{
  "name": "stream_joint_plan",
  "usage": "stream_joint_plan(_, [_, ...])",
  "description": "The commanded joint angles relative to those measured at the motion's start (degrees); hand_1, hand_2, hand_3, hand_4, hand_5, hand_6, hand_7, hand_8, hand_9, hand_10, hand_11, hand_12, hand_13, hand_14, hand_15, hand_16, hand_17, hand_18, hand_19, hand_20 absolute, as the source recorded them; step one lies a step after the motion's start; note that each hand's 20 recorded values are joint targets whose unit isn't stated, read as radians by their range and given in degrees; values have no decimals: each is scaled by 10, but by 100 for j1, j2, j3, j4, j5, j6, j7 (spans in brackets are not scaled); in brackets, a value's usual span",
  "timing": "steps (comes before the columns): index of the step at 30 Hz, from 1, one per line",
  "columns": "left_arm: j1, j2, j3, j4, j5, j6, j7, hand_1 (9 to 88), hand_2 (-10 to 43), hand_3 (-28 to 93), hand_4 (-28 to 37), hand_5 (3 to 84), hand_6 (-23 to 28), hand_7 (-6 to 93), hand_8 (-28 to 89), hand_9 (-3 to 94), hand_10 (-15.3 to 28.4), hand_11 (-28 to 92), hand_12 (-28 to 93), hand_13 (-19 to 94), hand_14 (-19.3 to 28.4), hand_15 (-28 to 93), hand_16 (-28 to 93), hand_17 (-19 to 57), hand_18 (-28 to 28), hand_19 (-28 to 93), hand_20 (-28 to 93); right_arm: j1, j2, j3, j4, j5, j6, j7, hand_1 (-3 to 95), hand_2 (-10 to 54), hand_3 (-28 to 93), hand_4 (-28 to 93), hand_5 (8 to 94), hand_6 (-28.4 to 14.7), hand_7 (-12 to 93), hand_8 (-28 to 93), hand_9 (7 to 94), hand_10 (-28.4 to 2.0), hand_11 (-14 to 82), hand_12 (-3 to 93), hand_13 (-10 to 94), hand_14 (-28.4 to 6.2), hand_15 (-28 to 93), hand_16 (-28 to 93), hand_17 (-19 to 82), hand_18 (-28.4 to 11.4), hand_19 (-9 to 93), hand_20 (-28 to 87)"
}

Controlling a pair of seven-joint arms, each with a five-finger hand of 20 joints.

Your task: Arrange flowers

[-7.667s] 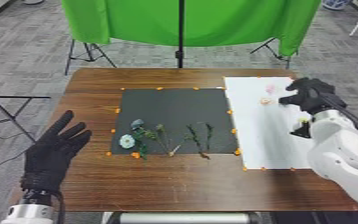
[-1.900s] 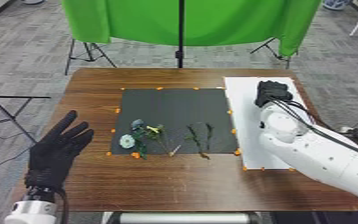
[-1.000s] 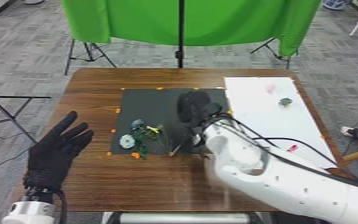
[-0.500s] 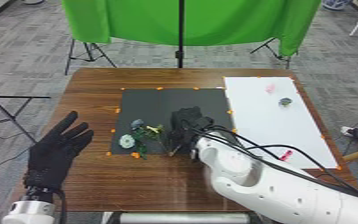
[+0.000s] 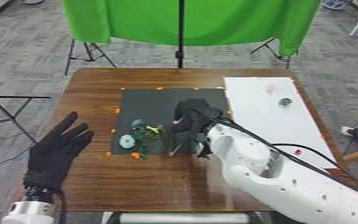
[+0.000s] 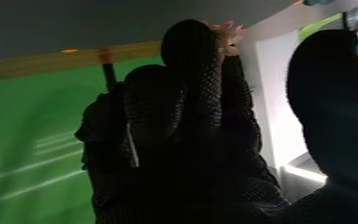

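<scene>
Right hand (image 5: 196,109): fingers straight, thumb wide; one pink flower (image 6: 232,37) at fingertips, grip unclear. Left hand (image 5: 53,154): fingers spread. Dark mat (image 5: 144,104): one white flower (image 5: 127,141). White sheet (image 5: 262,130): three small items (image 5: 285,102).

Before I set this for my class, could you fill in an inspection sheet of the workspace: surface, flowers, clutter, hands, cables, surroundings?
Surface: brown table with a black mat and, right of it, a white sheet.
Flowers: white bloom and blue bloom on the mat's left; pink piece and blue-green piece on the sheet.
Clutter: orange marks around the mat.
Hands: left hand at the table's left, open; right hand over the mat, a pink bloom at its fingertips; grip unclear.
Cables: black, along the right arm.
Surroundings: green cloth and grey floor beyond the table.
</scene>
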Motion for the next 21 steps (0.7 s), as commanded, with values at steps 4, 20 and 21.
stream_joint_plan(4, [-35,5,80,21,2,-27,-61,236,59,807,-248,366,81,114,-98,344,198,217,104,233,279,480,-87,-107,267,550,65,276,-353,-813,516,-299,921,45,490,-68,719,-282,803,39,131,-33,884,-88,402,198,732,-71,754,212,285,-240,857,524])
stream_joint_plan(20, [9,44,102,25,-54,25,-14,237,58,806,-246,367,82,113,-98,344,199,216,104,233,279,480,-87,-107,267,550,64,548,-342,-1251,760,-487,1761,358,483,-95,693,-283,770,28,145,-26,918,-68,447,193,760,-56,766,239,312,-237,883,510])
stream_joint_plan(21, [-2,48,103,29,-47,17,-13,237,58,807,-246,367,82,113,-98,344,199,216,104,233,279,480,-87,-107,267,550,64,521,-333,-1206,730,-464,1702,337,461,-95,718,-283,755,28,146,-43,913,-69,451,192,755,-58,768,238,309,-237,882,512])
